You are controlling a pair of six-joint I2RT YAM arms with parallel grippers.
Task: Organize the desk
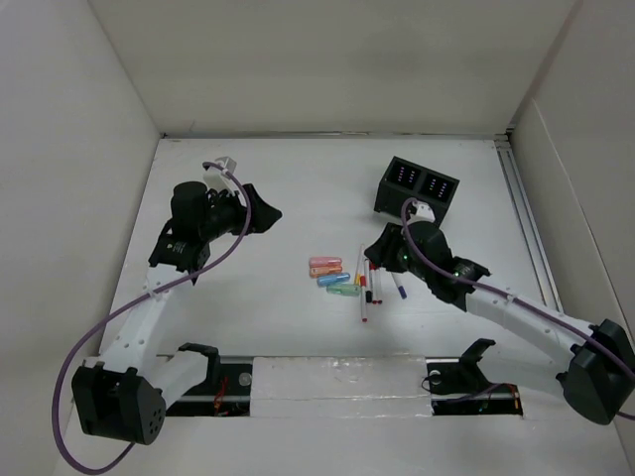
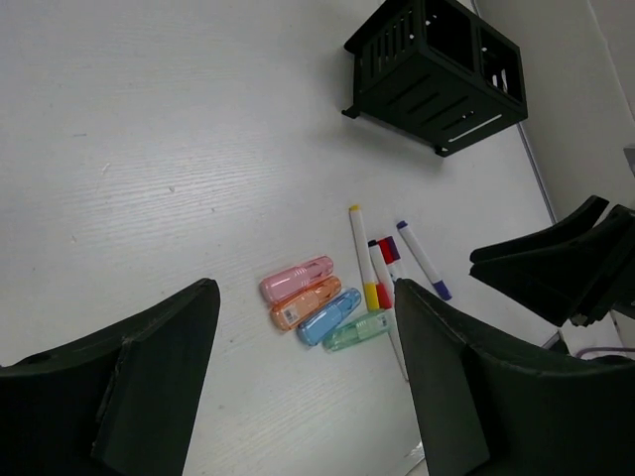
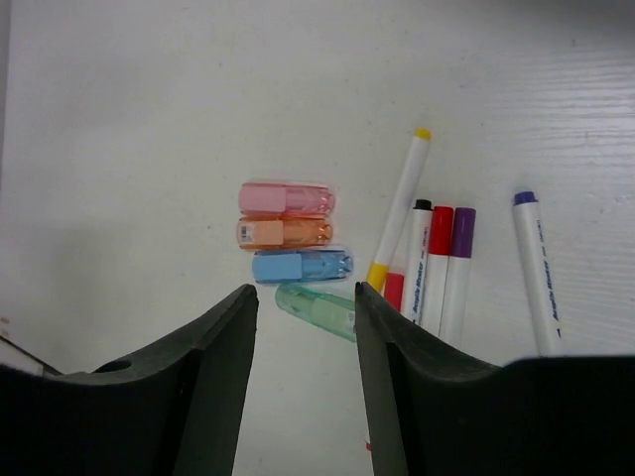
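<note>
On the white desk [image 1: 248, 297] lie four small pastel cases in a row: pink [image 1: 324, 262], orange [image 1: 325, 271], blue [image 1: 333, 280] and green [image 1: 343, 292]. Several markers [image 1: 369, 288] lie just right of them. My right gripper [image 1: 380, 248] is open and empty above the markers. In the right wrist view its jaws [image 3: 306, 293] frame the green case [image 3: 316, 307], beside the yellow-capped marker [image 3: 400, 213]. My left gripper [image 1: 263, 210] is open and empty, raised over the desk's left part, well left of the cases. The left wrist view shows them between its jaws [image 2: 306, 297].
A black two-compartment organizer box [image 1: 417, 185] stands at the back right, behind the right gripper; it also shows in the left wrist view [image 2: 437, 69]. White walls close in the desk on three sides. A metal rail [image 1: 327, 382] runs along the right edge.
</note>
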